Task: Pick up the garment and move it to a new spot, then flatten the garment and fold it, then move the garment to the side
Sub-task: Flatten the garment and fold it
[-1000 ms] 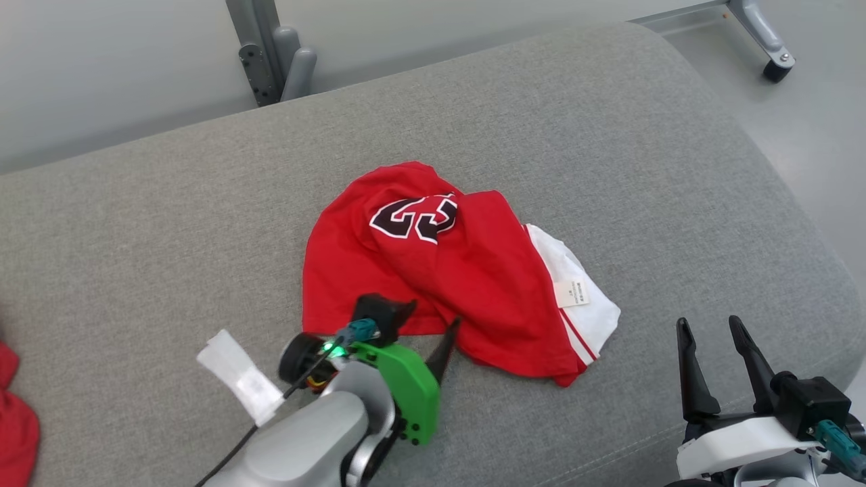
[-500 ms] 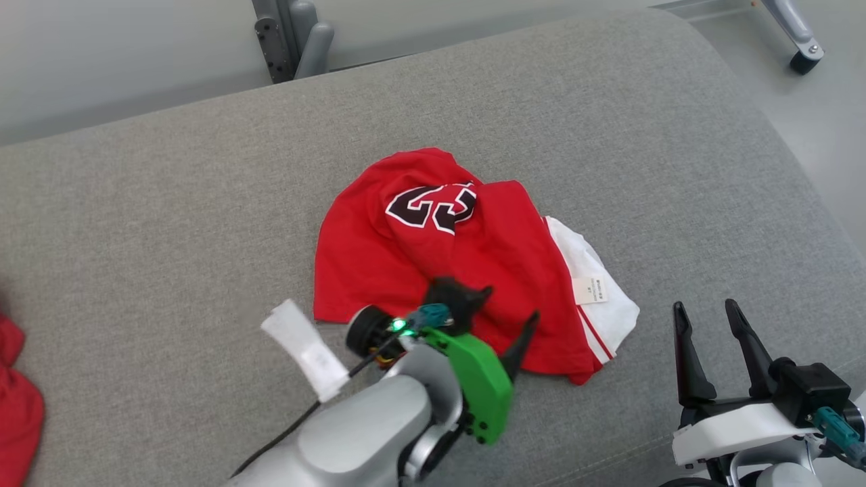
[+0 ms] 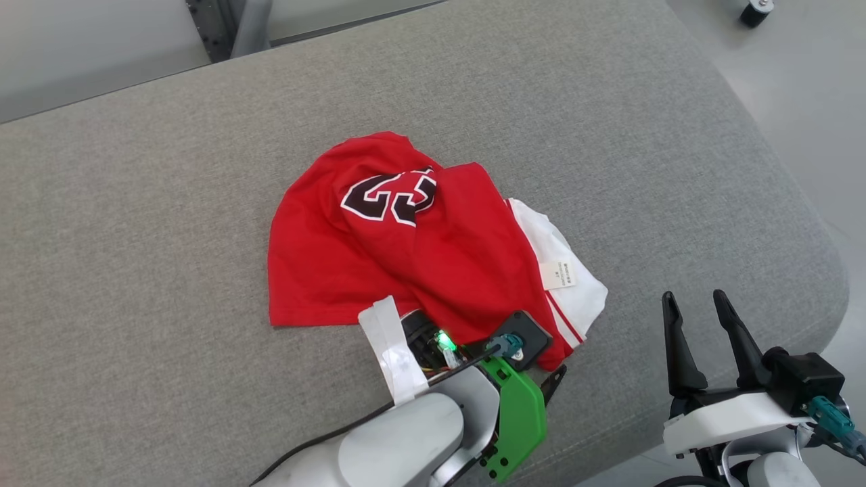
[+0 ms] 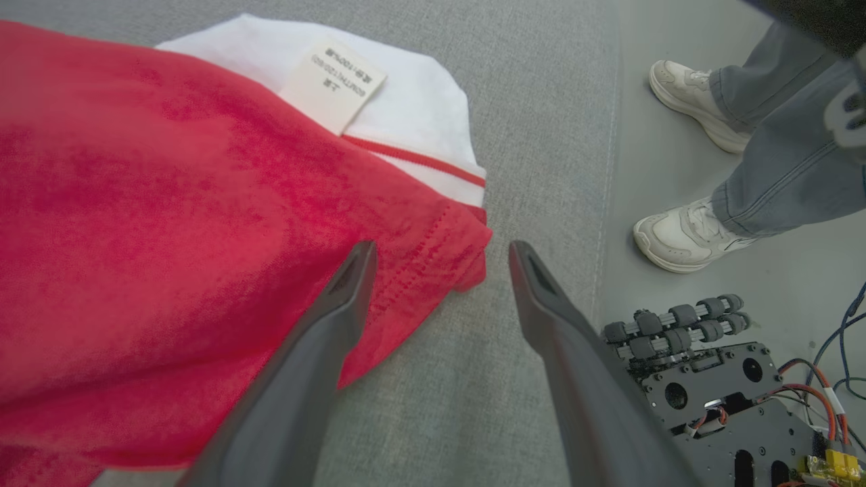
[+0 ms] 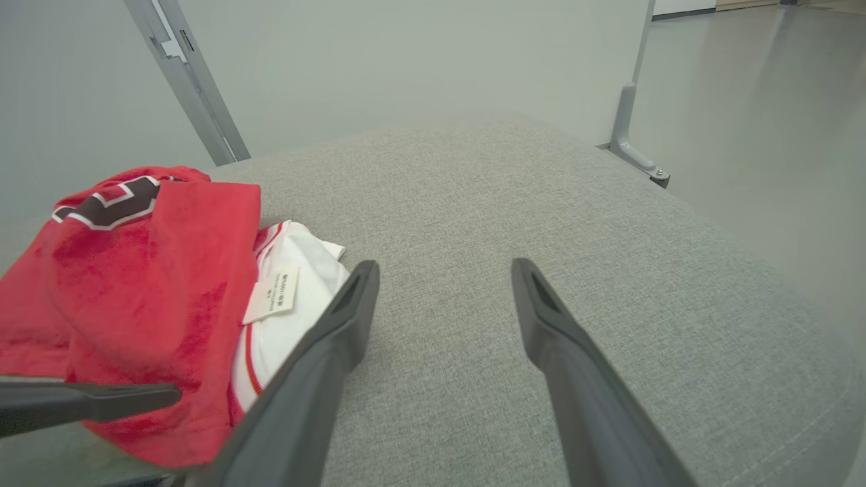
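The garment (image 3: pixel 399 264) is a crumpled red jersey with a black number and a white part carrying a label, lying on the grey cushion (image 3: pixel 135 203). My left gripper (image 3: pixel 549 380) hangs at the garment's near right corner, largely hidden by its own wrist. In the left wrist view the left gripper (image 4: pixel 440 251) is open, with the red hem corner (image 4: pixel 460 253) between the fingers and one finger over the red cloth. To the right of the garment (image 5: pixel 149 284) and apart from it, my right gripper (image 3: pixel 693 297) (image 5: pixel 443 267) stands open above bare cushion.
The cushion's rounded edge (image 3: pixel 822 270) drops to the floor on the right. A person's white shoes (image 4: pixel 683 237) stand on the floor beside my wheeled base (image 4: pixel 710 379). A metal frame post (image 3: pixel 230 24) rises behind the cushion.
The camera has shifted. My left gripper has moved right along the garment's near edge to its right corner. The garment and the right gripper have stayed put.
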You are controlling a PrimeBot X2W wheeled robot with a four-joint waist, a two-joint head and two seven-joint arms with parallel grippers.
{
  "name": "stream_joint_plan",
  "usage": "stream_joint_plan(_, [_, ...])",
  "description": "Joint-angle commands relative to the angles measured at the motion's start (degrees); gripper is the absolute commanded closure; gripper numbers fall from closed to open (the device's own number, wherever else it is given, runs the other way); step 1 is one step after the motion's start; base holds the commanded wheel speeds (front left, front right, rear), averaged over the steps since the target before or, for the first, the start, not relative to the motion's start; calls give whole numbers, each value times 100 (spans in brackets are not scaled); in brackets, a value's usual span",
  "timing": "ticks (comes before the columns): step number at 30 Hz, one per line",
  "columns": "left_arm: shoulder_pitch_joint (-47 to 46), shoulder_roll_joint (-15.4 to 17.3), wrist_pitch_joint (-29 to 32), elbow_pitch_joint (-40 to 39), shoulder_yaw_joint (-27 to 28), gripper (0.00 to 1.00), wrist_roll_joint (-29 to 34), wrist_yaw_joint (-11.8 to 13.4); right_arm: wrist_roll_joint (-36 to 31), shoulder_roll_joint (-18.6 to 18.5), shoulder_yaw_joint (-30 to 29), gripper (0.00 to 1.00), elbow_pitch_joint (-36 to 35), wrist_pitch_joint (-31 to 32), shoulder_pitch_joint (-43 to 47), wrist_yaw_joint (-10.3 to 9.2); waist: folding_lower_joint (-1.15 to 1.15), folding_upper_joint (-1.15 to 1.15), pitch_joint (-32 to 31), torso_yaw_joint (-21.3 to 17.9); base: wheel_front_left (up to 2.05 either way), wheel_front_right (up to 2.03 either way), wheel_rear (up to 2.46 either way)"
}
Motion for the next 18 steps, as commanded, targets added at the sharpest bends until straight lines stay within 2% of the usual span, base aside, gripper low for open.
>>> stream_joint_plan(1, [81,11,36,57,15,0,100,-49,26,-7,1,0,10,-20,6,0,-1,69,82,-120,0,0,0])
stream_joint_plan(8, [51,5,-63,441,15,0,516,3,57,-8,-34,0,44,-20,18,0,-1,69,47,-167,0,0,0])
stream_joint_plan(14, [135,-1,-150,701,13,1,622,-94,6,-8,-41,0,33,-20,35,0,-1,69,-38,-108,0,0,0])
stream_joint_plan(15, [141,-2,-170,710,14,23,613,-106,-1,-8,-38,0,30,-20,35,0,-1,69,-49,-99,0,0,0])
stream_joint_plan(16, [149,-2,-187,711,14,38,592,-112,-14,-8,-36,0,25,-20,39,0,-1,69,-58,-91,0,0,0])
stream_joint_plan(17, [156,0,-199,706,15,50,586,-106,-21,-8,-38,0,22,-20,43,0,-1,69,-65,-81,0,0,0])
stream_joint_plan(18, [167,-1,-212,700,15,55,580,-101,-30,-8,-43,0,20,-20,44,0,-1,69,-71,-72,0,0,0])
